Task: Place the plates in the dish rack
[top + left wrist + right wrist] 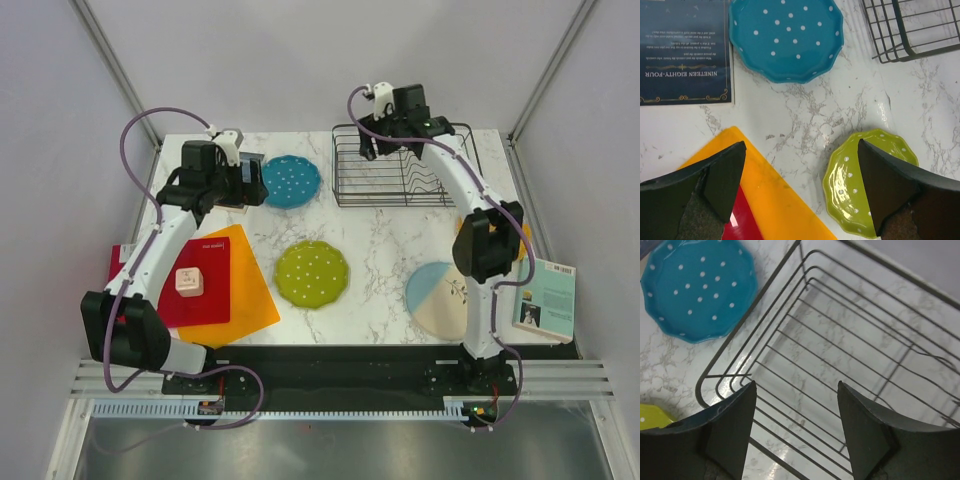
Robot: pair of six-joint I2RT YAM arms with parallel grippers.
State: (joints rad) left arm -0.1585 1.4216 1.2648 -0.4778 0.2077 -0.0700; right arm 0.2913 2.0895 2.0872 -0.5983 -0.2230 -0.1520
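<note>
a: how do we find our hands?
b: our left hand (801, 144) hangs over the counter (805, 110), fingers spread wide with nothing between them. in its wrist view the green plate (847, 187) shows at lower right, partly behind one finger, and the teal plate (786, 37) at top centre, beside a dark blue book (685, 50).
a: and the other?
b: our right hand (796, 384) gapes less wide and holds nothing. it is poised over the left end of the rack (400, 190), which sits at upper right of centre in the overhead view.
a: where do we see the plates?
b: all lie flat on the counter, outside the rack. from overhead, the teal one lies just left of the rack, not touching it. the green one is mid-frame. the cream plate (440, 300) is at lower right, by the right arm's base. the orange plate (524, 240) is at the right edge, mostly hidden behind that arm.
a: anything else?
b: at lower left an orange sheet (245, 290) and a red sheet (205, 305) overlap, with a small block (189, 281) on the red one.
</note>
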